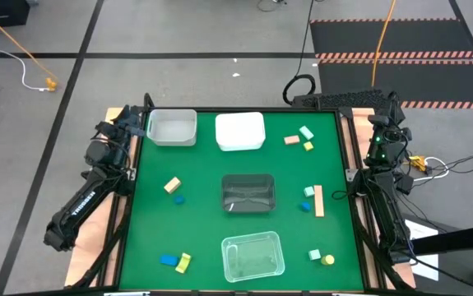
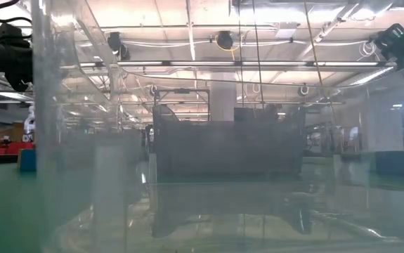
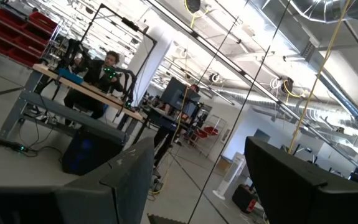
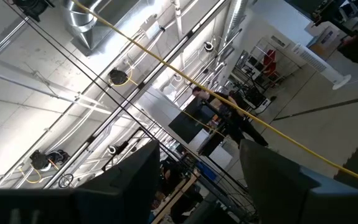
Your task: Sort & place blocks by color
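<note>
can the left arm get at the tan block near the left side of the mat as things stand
Probably yes. The tan block lies in the open on the left half of the mat, with only a small blue block beside it. The left gripper is parked at the table's far-left corner.

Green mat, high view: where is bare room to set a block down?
Bare: the mat between the tan block and the dark tray; also between the white tray and that tray. Crowded: right side around the long tan bar.

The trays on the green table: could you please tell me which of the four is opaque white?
The white tray, in the far row on the right, beside the clear tray. The dark tray at centre and the near clear tray are see-through.
</note>
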You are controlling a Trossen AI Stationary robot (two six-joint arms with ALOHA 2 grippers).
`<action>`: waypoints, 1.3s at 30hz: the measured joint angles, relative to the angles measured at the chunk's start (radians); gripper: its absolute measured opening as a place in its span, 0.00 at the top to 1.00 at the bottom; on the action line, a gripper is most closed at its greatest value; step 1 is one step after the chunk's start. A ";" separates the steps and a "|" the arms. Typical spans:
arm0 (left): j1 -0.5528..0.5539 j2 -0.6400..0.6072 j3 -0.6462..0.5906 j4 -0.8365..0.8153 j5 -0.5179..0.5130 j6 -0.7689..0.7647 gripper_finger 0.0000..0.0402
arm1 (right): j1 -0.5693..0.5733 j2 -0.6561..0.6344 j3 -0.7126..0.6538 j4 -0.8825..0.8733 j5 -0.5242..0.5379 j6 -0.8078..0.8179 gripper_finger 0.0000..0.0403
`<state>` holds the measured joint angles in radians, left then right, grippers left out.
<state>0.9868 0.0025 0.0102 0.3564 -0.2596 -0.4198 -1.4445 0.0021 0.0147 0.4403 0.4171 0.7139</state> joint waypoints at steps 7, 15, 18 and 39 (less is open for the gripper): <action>0.000 0.000 0.000 0.000 0.000 0.000 0.38 | 0.000 0.000 0.000 0.000 0.000 0.000 0.47; 0.000 0.000 0.000 0.000 0.000 0.000 0.38 | 0.000 0.000 0.000 0.000 0.000 0.000 0.47; 0.000 0.000 0.000 0.000 0.000 0.000 0.38 | 0.000 0.000 0.000 0.000 0.000 0.000 0.47; 0.000 0.000 0.000 0.019 0.000 -0.028 0.38 | 0.000 0.000 0.000 0.000 0.000 0.000 0.47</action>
<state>0.9867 0.0025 0.0105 0.3749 -0.2596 -0.4473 -1.4445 0.0023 0.0150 0.4403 0.4171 0.7138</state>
